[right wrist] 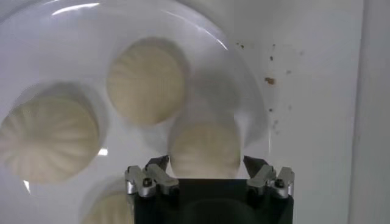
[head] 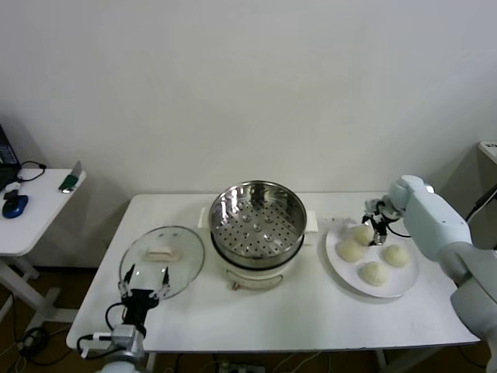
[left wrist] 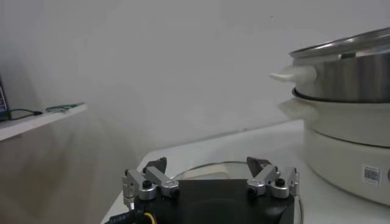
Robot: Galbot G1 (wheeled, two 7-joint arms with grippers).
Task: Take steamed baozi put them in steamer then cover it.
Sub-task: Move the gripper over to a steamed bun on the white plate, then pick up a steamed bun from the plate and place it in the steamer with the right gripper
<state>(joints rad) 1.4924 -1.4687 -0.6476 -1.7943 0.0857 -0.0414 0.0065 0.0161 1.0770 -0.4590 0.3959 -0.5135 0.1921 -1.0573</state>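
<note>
The right tool (right wrist: 206,163) stands over the plate (head: 404,286) beside the steamer (head: 258,221), its jaws almost fully open and straddling the baozi (right wrist: 204,148) farthest from the steamer's front without yet holding it; the soft dough could be dented if they close too hard, or slip free in transit to the empty steamer basket if the grip sits too shallow. The neighbouring buns lie close, so a jaw may nudge one across the plate. The left tool (left wrist: 210,176) waits fully open and empty by the cover (head: 162,256), on the bench on the steamer's other side.
</note>
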